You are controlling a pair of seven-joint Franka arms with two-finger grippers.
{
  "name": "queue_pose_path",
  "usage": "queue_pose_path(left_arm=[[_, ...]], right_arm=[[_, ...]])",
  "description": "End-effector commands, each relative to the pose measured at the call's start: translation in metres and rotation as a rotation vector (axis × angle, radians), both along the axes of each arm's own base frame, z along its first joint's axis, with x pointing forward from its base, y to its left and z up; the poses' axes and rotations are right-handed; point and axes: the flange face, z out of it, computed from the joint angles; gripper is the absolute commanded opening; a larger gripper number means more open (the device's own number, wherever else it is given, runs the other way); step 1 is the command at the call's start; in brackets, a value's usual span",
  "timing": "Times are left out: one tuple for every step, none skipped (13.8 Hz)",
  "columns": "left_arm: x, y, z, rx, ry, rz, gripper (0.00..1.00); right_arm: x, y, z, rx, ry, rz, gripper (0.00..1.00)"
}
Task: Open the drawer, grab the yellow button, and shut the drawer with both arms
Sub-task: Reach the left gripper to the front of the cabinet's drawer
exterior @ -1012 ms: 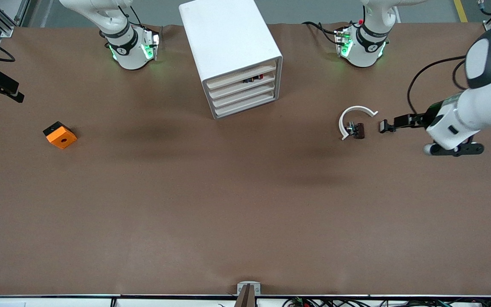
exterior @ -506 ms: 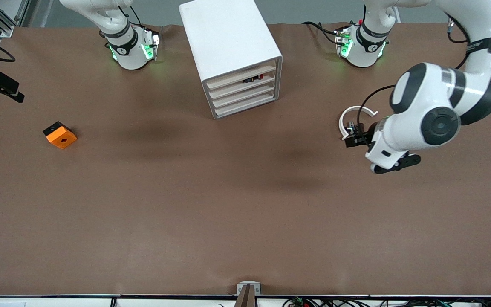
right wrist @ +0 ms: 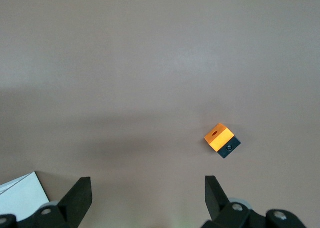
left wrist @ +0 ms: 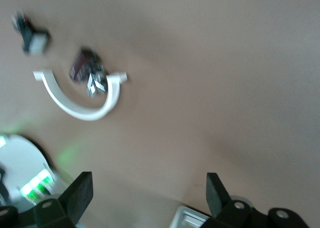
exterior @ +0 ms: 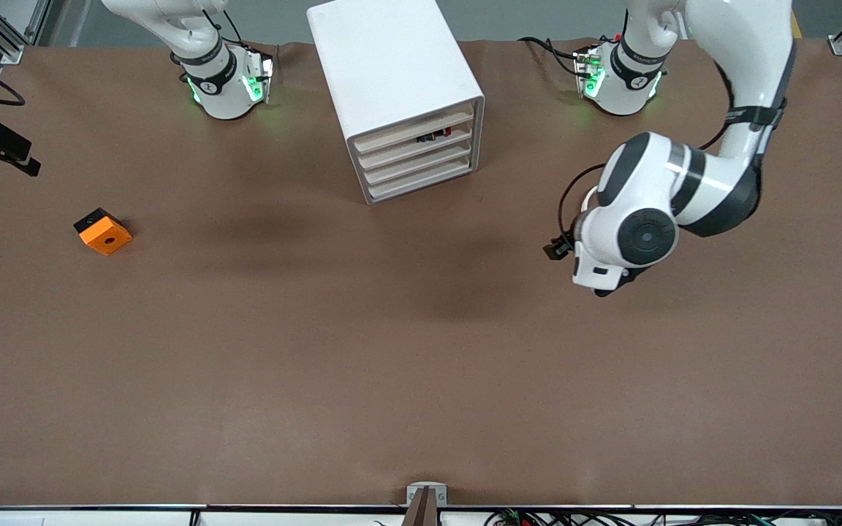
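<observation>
White plastic drawers (exterior: 416, 155), four alike, are all seen shut in the cabinet (exterior: 395, 88); small dark and red items, perhaps the button, are glimpsed above the second one. No drawer is judged opened yet. The left claw (left wrist: 147, 198), spread and empty, is held over the surface (exterior: 392, 351) toward the left arm's end from the cabinet, over a white arc (left wrist: 80, 98) and black clips (left wrist: 89, 73), presumably heading cabinetward. The right claw (right wrist: 145, 198), spread, is held over the surface above an orange cube (exterior: 103, 231), waiting. No writing can be read.
</observation>
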Motion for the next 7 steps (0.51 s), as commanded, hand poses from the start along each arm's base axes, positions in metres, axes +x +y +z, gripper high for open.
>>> queue_pose_path(left_arm=[[0.001, -0.026, -0.012, 0.038, 0.091, 0.182, 1.0], [0.001, -0.032, -0.016, 0.061, 0.143, 0.234, 1.0], [-0.002, -0.039, -0.019, 0.081, 0.189, 0.258, 1.0], [-0.009, -0.046, -0.022, 0.106, 0.232, 0.284, 1.0], [-0.014, -0.048, -0.026, 0.132, 0.275, 0.329, 1.0], [-0.019, -0.05, -0.037, 0.167, 0.333, 0.371, 1.0], [-0.022, -0.052, -0.046, 0.191, 0.385, 0.412, 1.0]], right_arm=[[-0.004, -0.003, 0.013, -0.004, -0.026, -0.01, 1.0], [-0.004, -0.003, 0.013, -0.004, -0.026, -0.01, 1.0], [-0.003, -0.003, 0.012, -0.004, -0.026, -0.008, 1.0], [-0.003, -0.002, 0.014, -0.003, -0.028, -0.01, 1.0], [-0.002, -0.002, 0.014, -0.003, -0.028, -0.011, 1.0], [0.0, -0.002, 0.011, -0.003, -0.025, -0.017, 1.0], [0.0, -0.002, 0.013, -0.004, -0.028, -0.021, 1.0]])
